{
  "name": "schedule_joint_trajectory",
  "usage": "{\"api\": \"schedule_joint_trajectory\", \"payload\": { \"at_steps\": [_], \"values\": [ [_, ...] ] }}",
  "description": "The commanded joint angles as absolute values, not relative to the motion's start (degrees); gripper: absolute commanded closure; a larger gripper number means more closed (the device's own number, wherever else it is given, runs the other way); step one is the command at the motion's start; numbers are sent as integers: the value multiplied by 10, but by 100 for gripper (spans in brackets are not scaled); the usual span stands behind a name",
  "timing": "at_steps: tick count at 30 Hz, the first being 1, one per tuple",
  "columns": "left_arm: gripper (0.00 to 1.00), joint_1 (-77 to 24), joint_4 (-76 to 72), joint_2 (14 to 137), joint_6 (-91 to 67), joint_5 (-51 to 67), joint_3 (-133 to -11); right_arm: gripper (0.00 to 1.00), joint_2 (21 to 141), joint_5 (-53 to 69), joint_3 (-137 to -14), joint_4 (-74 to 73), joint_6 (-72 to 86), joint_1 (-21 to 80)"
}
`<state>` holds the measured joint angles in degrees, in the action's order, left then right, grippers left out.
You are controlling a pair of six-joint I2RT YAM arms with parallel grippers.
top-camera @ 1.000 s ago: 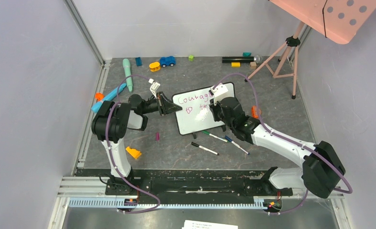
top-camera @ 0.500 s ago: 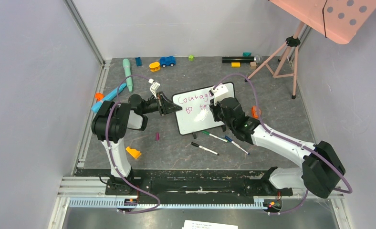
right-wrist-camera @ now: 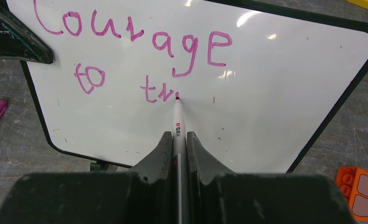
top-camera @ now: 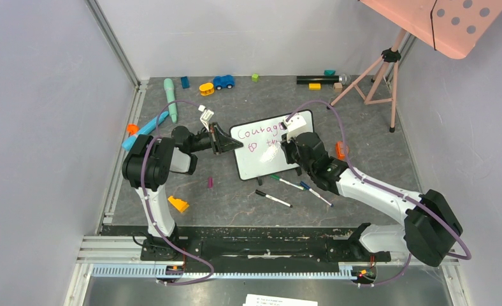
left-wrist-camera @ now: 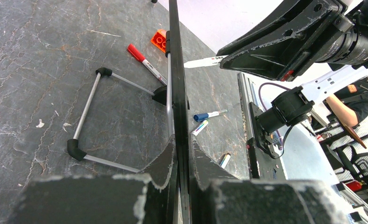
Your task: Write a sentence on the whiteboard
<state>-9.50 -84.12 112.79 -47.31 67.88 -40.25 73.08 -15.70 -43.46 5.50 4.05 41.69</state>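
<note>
Two pincers at work: my L gripper (left-wrist-camera: 181,158) clamps whiteboard (right-wrist-camera: 275,93) by its left edge to steady it, propped centre of table (top-camera: 236,191); R gripper (right-wrist-camera: 179,140) pinches pink marker (right-wrist-camera: 178,119), tip on board, sentence (right-wrist-camera: 161,42) so far at "to tr"

whiteboard (right-wrist-camera: 266,93): glossy smooth white face, lamp glare bouncing off it; thin black frame, plastic-looking
sentence (right-wrist-camera: 163,44): pink-purple ink, flat matt
marker (right-wrist-camera: 178,114): smooth white plastic barrel
right gripper (right-wrist-camera: 179,136): black jaws, matt, rough, worn grey-ish at the edges
tabletop (left-wrist-camera: 32,56): dark grey marbled stone look, matt, bit scuffed
stand (left-wrist-camera: 86,107): bare metal rods, black plastic elbows
brick (right-wrist-camera: 357,193): shiny orange plastic
</note>
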Motion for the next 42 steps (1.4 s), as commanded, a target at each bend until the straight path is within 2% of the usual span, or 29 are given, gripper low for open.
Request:
{"api": "schedule_joint_trajectory", "payload": {
  "at_steps": [1, 33, 42],
  "values": [
    [98, -102, -892, 1125, -460, 710, -412, 100, 725, -178, -424, 49, 40, 410],
    [98, -102, -892, 1126, -461, 709, -413, 100, 748, -174, -485, 40, 26, 401],
    [98, -102, -892, 1124, -460, 710, -412, 100, 736, -165, -444, 38, 34, 401]
  ]
}}
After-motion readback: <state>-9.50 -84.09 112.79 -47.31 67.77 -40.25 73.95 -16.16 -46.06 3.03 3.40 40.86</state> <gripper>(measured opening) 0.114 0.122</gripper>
